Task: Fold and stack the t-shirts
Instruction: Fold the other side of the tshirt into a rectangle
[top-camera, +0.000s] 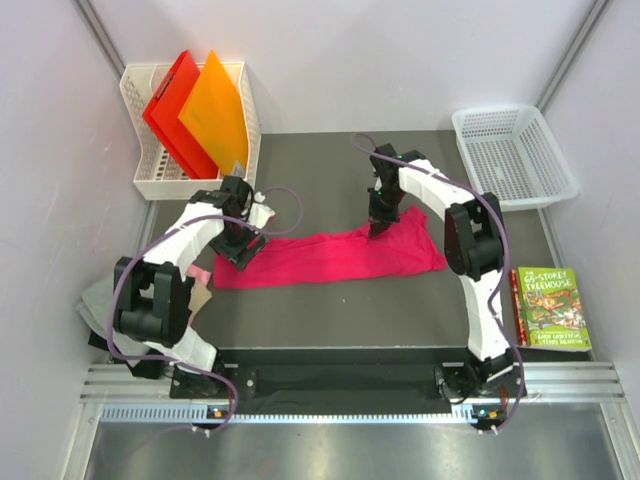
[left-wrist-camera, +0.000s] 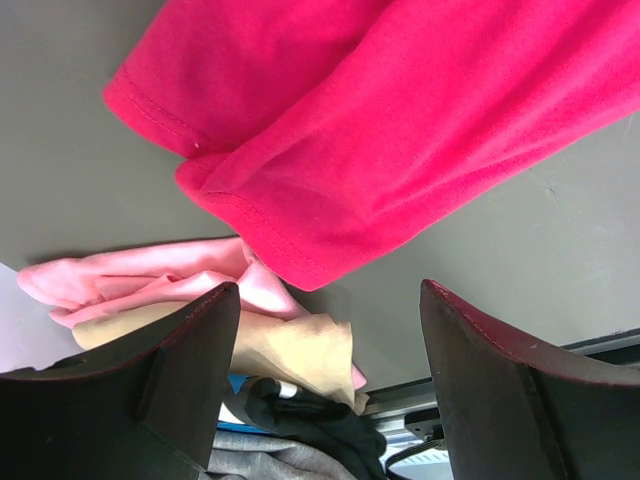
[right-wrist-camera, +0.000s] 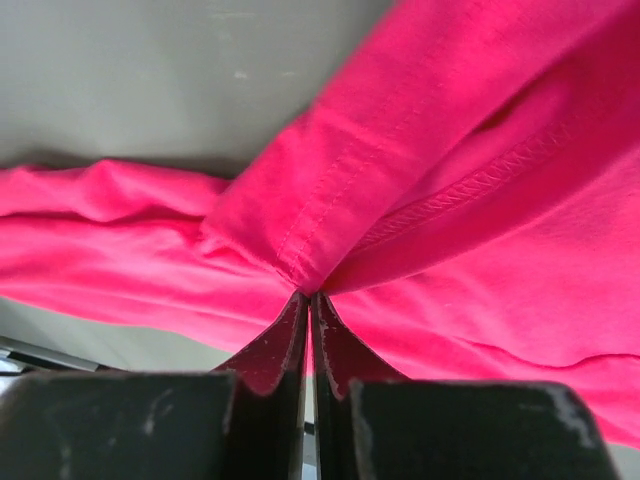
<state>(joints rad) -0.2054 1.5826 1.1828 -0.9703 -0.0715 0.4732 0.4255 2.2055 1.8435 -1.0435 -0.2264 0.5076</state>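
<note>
**Dark tabletop (top-camera: 330, 310): magenta tee (top-camera: 330, 257) pinched near one end**

Magenta tee lies as a long rumpled band across mid tabletop, running L to R. Right pincer (top-camera: 378, 228) is pressed together on a raised fold along the tee's back edge, R of centre. Its wrist view shows the closed fingertips (right-wrist-camera: 275, 345) biting a stitched hem ridge. Left pincer (top-camera: 243, 252) is spread wide over the tee's L end. In its wrist view both fingers (left-wrist-camera: 190, 340) stand apart w/ nothing between them, and a hemmed corner lies just beyond. Can't tell if it touches cloth.

Small heap sits at the L edge by the left arm: pale pink tee (left-wrist-camera: 150, 280), tan tee (left-wrist-camera: 295, 350) beneath, a bit of blue cloth (left-wrist-camera: 235, 385), grey tee (top-camera: 100, 300) outermost.

Back L: white rack (top-camera: 185, 187) w/ red folder (top-camera: 175, 115) and orange folder (top-camera: 215, 110). Back R: white basket (top-camera: 515, 155). Front R: green book (top-camera: 550, 308).
</note>
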